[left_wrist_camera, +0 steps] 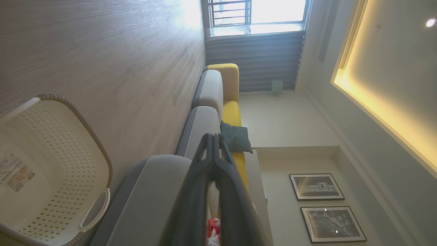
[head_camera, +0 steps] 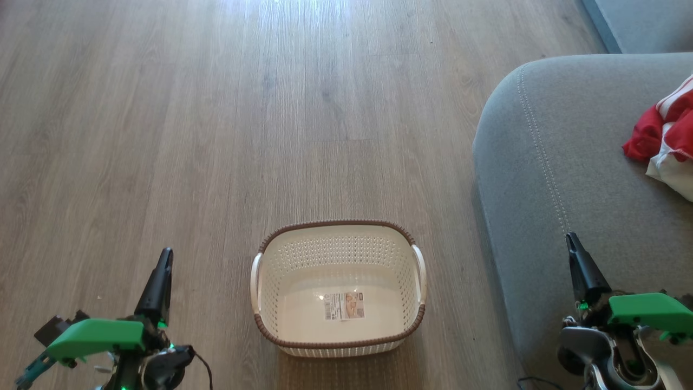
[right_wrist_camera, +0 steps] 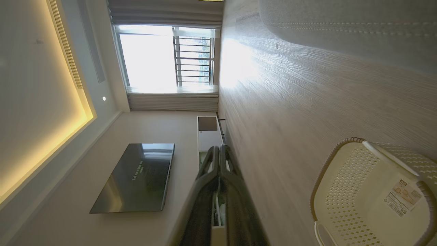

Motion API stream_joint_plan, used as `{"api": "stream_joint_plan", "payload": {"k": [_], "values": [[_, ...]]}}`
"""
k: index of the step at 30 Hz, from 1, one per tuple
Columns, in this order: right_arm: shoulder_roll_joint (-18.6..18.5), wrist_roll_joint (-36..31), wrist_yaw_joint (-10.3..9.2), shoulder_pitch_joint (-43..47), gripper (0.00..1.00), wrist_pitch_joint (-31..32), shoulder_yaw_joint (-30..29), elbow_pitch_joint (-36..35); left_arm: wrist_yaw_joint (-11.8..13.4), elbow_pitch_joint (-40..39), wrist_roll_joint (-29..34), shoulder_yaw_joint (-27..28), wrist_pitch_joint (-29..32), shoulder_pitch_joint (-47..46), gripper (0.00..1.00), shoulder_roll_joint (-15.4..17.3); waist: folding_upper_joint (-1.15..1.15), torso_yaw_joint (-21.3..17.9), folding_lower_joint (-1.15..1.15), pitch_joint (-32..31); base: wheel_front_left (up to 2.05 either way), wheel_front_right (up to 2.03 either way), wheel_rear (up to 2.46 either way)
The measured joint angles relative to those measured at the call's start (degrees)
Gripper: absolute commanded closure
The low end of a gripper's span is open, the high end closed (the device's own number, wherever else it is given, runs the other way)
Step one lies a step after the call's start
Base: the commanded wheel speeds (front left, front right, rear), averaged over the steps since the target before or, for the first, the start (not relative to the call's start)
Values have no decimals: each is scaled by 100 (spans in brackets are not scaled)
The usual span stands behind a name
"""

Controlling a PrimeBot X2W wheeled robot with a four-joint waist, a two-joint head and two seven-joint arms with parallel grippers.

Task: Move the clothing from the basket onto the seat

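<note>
Between left end effector [head_camera: 165,259] and right end effector [head_camera: 573,242], both closed, empty: basket [head_camera: 338,222]; clothing [head_camera: 661,130] on seat [head_camera: 541,179].

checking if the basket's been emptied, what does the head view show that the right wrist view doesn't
Head view's extras: the red and white clothing lying on the grey seat, and the shut left gripper above the wooden floor.
Right wrist view's extras: a dark television, a bright barred window and a white cabinet.
Both share: the cream basket, empty but for its paper label, the wooden floor, part of the seat with its stitching, and the shut right gripper.
</note>
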Motion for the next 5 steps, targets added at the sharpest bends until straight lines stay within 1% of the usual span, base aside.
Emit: {"api": "stream_joint_plan", "payload": {"k": [5], "values": [[0, 182, 0, 0, 100, 53, -31, 1, -5, -1, -145, 31, 20, -71, 100, -1, 0, -1, 0, 2, 0, 0, 0]]}}
